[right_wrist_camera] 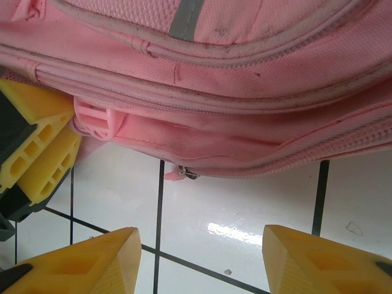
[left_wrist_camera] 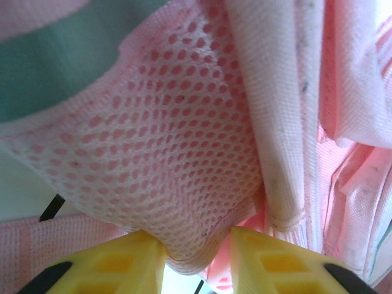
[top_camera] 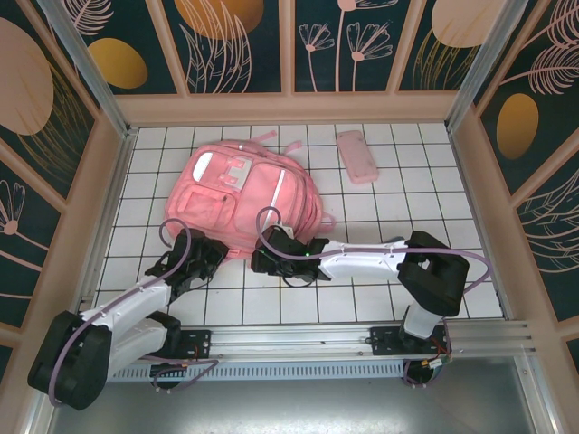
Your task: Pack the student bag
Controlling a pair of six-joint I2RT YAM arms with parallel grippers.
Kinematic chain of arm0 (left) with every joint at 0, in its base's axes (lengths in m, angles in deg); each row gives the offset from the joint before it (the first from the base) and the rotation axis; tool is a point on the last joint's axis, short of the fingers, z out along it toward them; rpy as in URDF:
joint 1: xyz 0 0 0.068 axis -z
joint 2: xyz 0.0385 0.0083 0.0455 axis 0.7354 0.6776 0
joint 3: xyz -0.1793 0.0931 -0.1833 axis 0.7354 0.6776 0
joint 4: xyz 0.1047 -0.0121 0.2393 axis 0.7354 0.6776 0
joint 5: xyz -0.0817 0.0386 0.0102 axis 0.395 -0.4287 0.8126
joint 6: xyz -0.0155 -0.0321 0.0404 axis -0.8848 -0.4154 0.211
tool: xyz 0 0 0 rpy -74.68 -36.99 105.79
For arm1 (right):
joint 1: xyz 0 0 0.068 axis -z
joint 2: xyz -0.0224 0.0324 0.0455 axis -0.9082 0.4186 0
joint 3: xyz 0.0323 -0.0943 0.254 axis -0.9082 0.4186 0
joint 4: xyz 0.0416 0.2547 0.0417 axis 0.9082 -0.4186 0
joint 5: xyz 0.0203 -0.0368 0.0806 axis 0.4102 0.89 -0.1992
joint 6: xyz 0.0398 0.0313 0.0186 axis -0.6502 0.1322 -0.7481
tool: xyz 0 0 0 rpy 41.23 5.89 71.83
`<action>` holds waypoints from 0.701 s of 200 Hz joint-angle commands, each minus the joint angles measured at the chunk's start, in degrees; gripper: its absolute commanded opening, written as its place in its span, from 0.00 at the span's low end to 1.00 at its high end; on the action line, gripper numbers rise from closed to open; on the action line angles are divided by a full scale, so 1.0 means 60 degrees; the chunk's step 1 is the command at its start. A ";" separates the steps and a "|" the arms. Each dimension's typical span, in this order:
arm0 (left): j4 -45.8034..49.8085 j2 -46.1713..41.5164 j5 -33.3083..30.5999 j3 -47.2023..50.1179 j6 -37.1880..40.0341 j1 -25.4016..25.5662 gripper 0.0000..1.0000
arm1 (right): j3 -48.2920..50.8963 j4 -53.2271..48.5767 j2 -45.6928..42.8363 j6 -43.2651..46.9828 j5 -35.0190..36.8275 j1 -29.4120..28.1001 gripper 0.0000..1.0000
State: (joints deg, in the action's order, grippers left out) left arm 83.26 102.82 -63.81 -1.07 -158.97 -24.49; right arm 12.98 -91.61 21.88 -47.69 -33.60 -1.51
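The student bag [top_camera: 249,194] is a large pink backpack lying flat in the middle of the tiled table. My left gripper [top_camera: 210,253] sits at the bag's near left edge. In the left wrist view its yellow fingers [left_wrist_camera: 122,263] stand part open around a fold of the bag's pink mesh [left_wrist_camera: 165,153]. My right gripper [top_camera: 271,255] is at the bag's near edge, just right of the left one. Its jaws [right_wrist_camera: 202,257] stand open over bare tile, short of the bag [right_wrist_camera: 245,79]. A small zipper pull [right_wrist_camera: 177,174] hangs from the bag's lower seam ahead of the right gripper.
A small flat pink pencil pouch [top_camera: 355,155] lies at the back right of the table. Walls enclose the table on three sides. The left gripper's yellow fingers [right_wrist_camera: 33,144] show at the left of the right wrist view, beside a pink buckle [right_wrist_camera: 92,119].
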 commanded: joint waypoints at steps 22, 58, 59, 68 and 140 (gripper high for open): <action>-0.1367 0.0245 -0.0394 0.0177 -0.0662 -0.0029 0.29 | -0.0126 -0.0216 0.0045 0.0137 0.0776 -0.0282 0.55; -0.1824 0.0657 -0.0583 0.0328 -0.1076 -0.0022 0.35 | -0.0120 -0.0013 0.0146 -0.0007 0.0844 -0.0418 0.54; -0.1837 0.0669 -0.0589 0.0327 -0.1082 -0.0018 0.34 | -0.0121 -0.0015 0.0149 -0.0009 0.0843 -0.0417 0.54; -0.1973 0.0770 -0.0590 0.0329 -0.1116 -0.0023 0.30 | -0.0172 -0.0041 0.0221 0.0001 0.0845 -0.0432 0.54; -0.1351 0.0114 -0.0279 -0.0530 -0.0248 -0.0023 0.00 | -0.1382 -0.1280 0.0951 0.0108 0.1756 -0.0511 0.53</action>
State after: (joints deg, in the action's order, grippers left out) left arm 75.33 106.25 -66.04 -0.18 -163.64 -24.49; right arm 9.04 -94.58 25.29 -47.30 -27.56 -3.76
